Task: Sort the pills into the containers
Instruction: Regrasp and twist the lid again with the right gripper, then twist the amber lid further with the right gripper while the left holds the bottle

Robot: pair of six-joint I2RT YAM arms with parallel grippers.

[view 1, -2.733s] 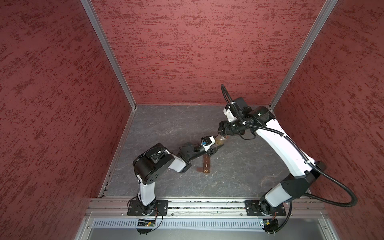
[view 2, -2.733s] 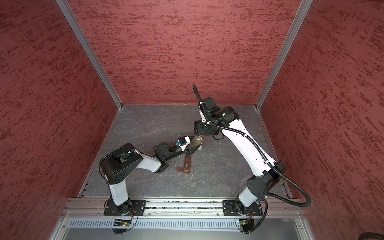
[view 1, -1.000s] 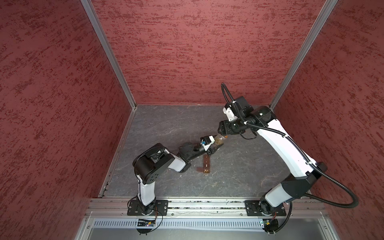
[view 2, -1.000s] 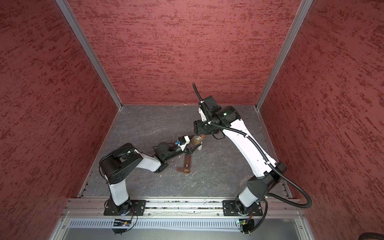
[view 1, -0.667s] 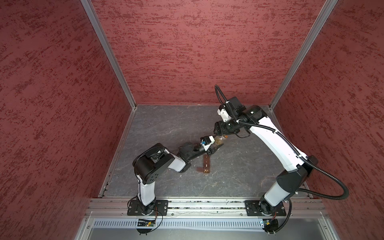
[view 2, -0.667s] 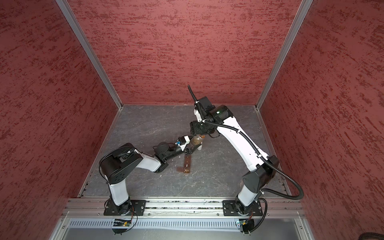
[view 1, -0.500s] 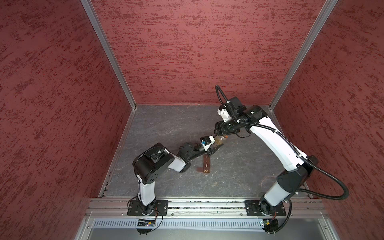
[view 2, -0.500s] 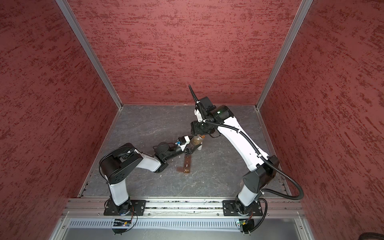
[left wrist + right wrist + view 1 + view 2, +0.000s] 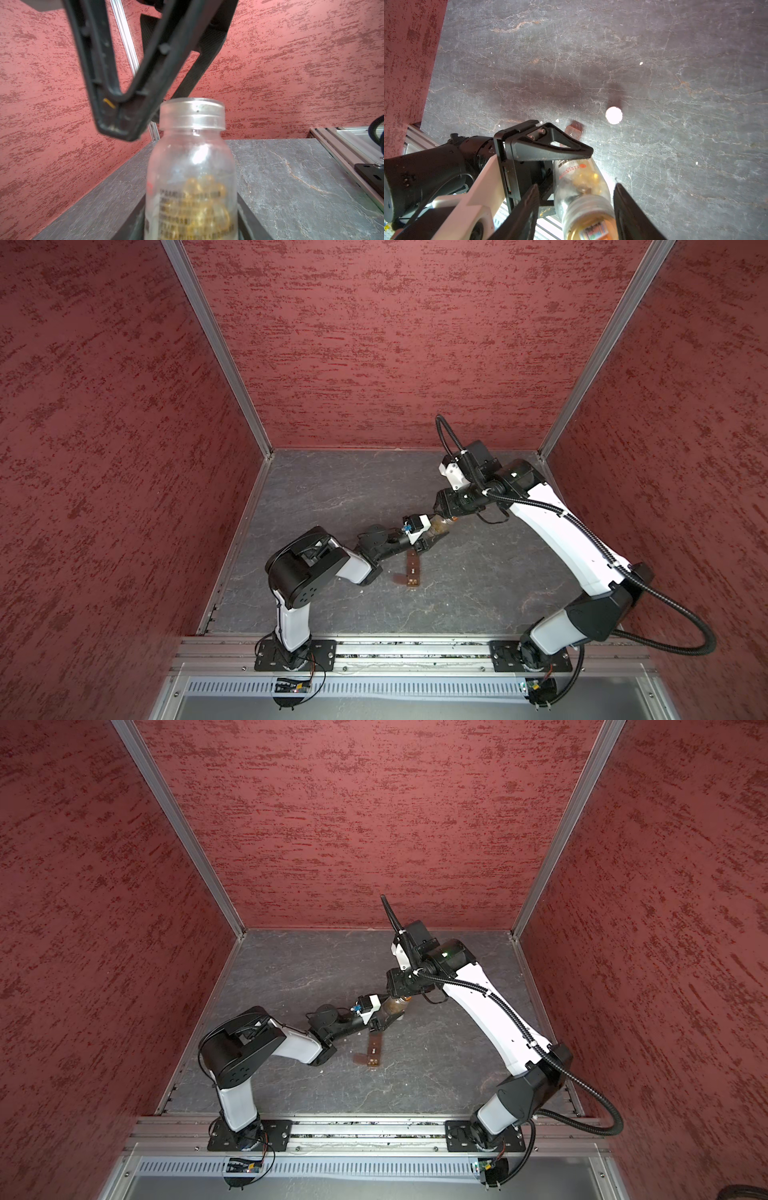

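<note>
At mid-frame in a top view, left gripper [image 9: 430,537] pinches the bottle [image 9: 439,528]. Right gripper [image 9: 576,188] — jaws spread — straddles its neck

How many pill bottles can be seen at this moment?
1. The bottle is held in the left gripper, with the right gripper's jaws open on either side of its neck. No other bottle shows, though one could be hidden.

Reference: bottle [image 9: 439,527]. The left gripper [image 9: 427,538] clamps its body from the left. The right gripper [image 9: 449,519] sits behind and to the right, jaws either side of its neck. The containers [image 9: 412,570] lie on the table [image 9: 332,497] just in front.
</note>
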